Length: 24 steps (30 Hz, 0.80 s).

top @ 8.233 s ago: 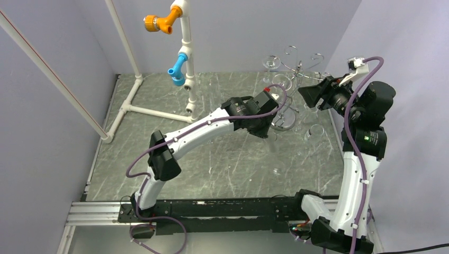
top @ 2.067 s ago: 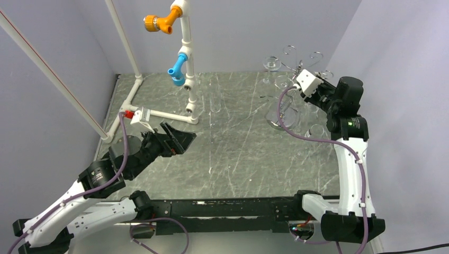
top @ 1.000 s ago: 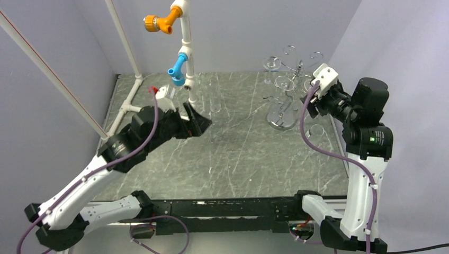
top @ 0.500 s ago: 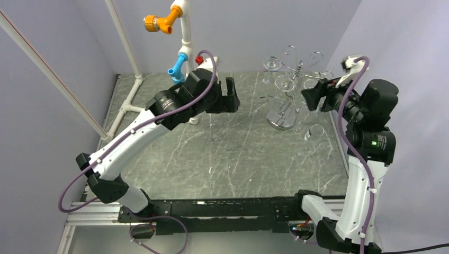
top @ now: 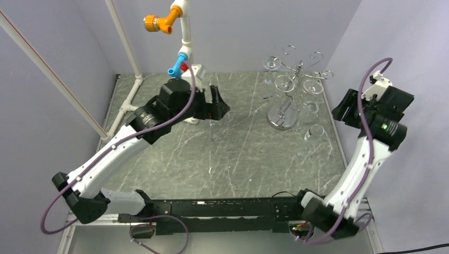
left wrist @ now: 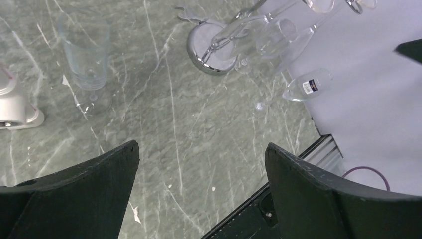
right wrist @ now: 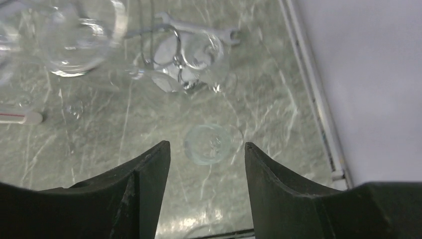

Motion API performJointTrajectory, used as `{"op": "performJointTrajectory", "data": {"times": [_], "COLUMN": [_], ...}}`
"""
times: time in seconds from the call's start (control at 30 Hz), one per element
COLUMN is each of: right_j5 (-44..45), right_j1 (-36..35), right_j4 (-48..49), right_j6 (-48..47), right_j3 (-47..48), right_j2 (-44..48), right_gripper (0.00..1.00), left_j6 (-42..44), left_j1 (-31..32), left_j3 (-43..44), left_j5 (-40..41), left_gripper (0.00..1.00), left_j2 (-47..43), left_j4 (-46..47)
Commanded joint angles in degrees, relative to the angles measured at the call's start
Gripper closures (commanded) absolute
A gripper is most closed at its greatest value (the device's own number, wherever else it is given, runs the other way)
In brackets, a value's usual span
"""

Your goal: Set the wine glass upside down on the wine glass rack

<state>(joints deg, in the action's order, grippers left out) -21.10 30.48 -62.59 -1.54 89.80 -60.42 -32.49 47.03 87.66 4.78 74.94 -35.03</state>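
Judging from the empty hands, the step in hand was the reach for a pick. The left gripper [left wrist: 201, 146] hovered well left of the wine glass rack [top: 280, 120], its fingers spread wide with nothing between them. The right gripper [right wrist: 207, 145] hung high to the right of the rack, fingers also apart and empty.

A wine glass [right wrist: 213, 143] stood upright on the table [top: 249, 159] just right of the rack's base, below the right fingers. A tall stemmed glass [left wrist: 84, 55] stood well left of the rack. Which one was meant, I could not tell.

The next move, I think, called for descending on a bowl or stem, closing gently, then inverting the glass and sliding its foot into a free loop.

The hanging glasses [top: 284, 82] overlapped the rack's wires, so free loops were hard to make out.
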Motion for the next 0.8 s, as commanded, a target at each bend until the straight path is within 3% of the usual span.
{"op": "performJointTrajectory", "data": {"times": [0.0,0.23,0.43,0.77], "right_j5": [-14.0,-16.0,-14.4,-8.6], "right_j1": [6.7,6.7,4.6,2.4], "right_j4": [-10.1,-13.3,-12.1,-11.1], "right_j6": [-10.1,-21.5,-23.9,-26.9], "right_j3": [-0.6,-3.9,-4.6,-7.4], "right_j2": [-8.9,-13.6,-15.6,-15.1], "right_gripper": [0.41,0.37,0.39,0.52], "left_j6": [0.7,4.7,5.4,4.0], "left_j1": [-4.3,-5.5,-5.7,-5.9], "left_j3": [-5.5,-10.3,-14.6,-16.3], "left_j5": [-8.6,-7.2,-5.6,-6.1], "left_gripper": [0.01,0.01,0.00,0.01], "left_j2": [-6.4,-13.4,-16.4,-17.1], "left_j4": [9.6,9.8,11.4,12.4]}}
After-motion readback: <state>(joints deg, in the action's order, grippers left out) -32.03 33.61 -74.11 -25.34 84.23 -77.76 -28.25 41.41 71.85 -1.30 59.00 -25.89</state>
